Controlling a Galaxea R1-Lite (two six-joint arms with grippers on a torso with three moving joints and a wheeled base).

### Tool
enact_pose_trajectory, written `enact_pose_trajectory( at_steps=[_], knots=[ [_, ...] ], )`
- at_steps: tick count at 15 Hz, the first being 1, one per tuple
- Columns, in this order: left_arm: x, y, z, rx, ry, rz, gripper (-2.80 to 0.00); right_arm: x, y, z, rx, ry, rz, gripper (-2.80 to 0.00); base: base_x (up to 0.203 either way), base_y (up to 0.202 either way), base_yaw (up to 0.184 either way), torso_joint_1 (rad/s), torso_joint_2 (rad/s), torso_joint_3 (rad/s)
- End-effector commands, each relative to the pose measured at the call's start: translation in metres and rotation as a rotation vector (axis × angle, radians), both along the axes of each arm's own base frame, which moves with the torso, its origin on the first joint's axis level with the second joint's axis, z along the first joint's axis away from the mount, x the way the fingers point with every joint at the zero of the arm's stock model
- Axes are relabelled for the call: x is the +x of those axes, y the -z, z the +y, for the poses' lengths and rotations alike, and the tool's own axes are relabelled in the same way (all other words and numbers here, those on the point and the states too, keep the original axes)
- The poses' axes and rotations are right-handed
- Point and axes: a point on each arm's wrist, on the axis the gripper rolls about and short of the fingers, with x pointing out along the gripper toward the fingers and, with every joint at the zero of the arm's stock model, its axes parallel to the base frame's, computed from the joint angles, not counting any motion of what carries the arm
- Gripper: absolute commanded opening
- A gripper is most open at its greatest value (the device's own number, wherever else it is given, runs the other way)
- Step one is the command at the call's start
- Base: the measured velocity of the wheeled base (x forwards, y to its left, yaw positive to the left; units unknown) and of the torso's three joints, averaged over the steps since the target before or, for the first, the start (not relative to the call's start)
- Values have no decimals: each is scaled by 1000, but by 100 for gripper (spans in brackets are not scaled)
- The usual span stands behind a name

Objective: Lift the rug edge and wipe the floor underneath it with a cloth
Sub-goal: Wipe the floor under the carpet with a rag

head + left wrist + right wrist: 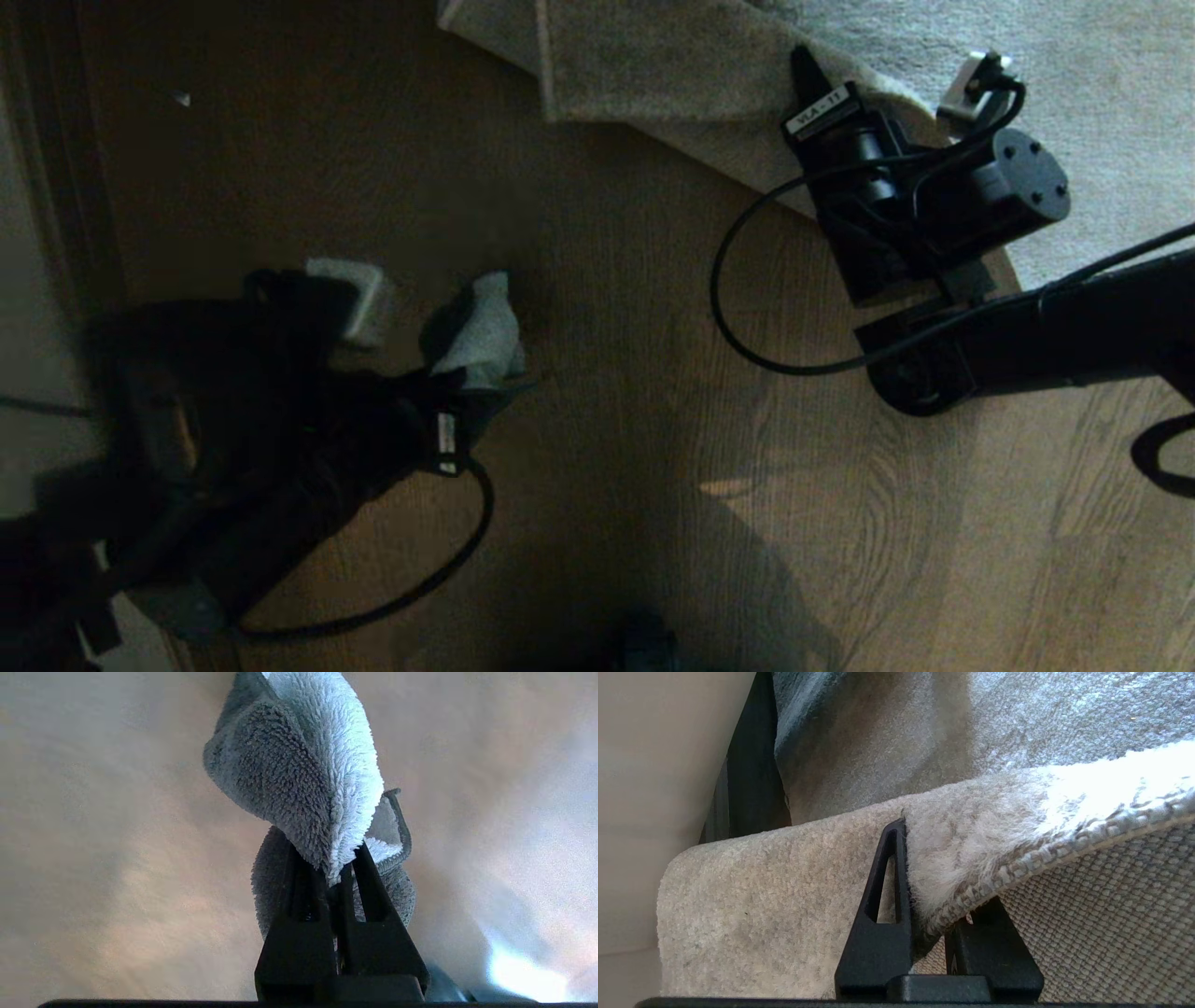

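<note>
The right tool (934,877) is clamped on the rug edge (971,868), the raised border of a grey-beige short-pile plush rug, one finger on the pile and the other against the paler woven backing. In the head view that border runs diagonally from upper left to lower right, folded back over the rug. The left tool (334,858) pinches a small light-grey fuzzy terry cloth (303,765), which extends lengthwise beyond the fingertips above the dark brown wooden plank floor (653,420), well apart from the rug.
</note>
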Motion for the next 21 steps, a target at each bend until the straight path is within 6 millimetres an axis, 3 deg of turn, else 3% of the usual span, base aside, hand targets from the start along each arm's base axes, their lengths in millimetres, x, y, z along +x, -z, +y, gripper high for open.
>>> enact_pose_trajectory(
  at_steps=[1,4,6,10,16,21],
  knots=[
    [-4,19,-25,31,49,54,-280,-2,-2,-1,20,-1,-39,-280,0,0,0,0,0,0],
    [3,31,-61,13,86,52,-280,0,1,0,20,-3,-32,-280,0,0,0,0,0,0],
    [15,28,-85,-24,94,19,-280,2,5,0,17,0,-23,-280,0,0,0,0,0,0],
    [35,20,-112,-72,89,-19,-280,5,10,2,12,2,-11,-280,0,0,0,0,0,0],
    [66,11,-94,-94,-13,-47,-280,4,8,2,13,3,-14,-280,0,0,0,0,0,0],
    [101,-6,-48,-120,-175,-93,-280,-1,3,3,16,-1,-27,-280,0,0,0,0,0,0]
  ],
)
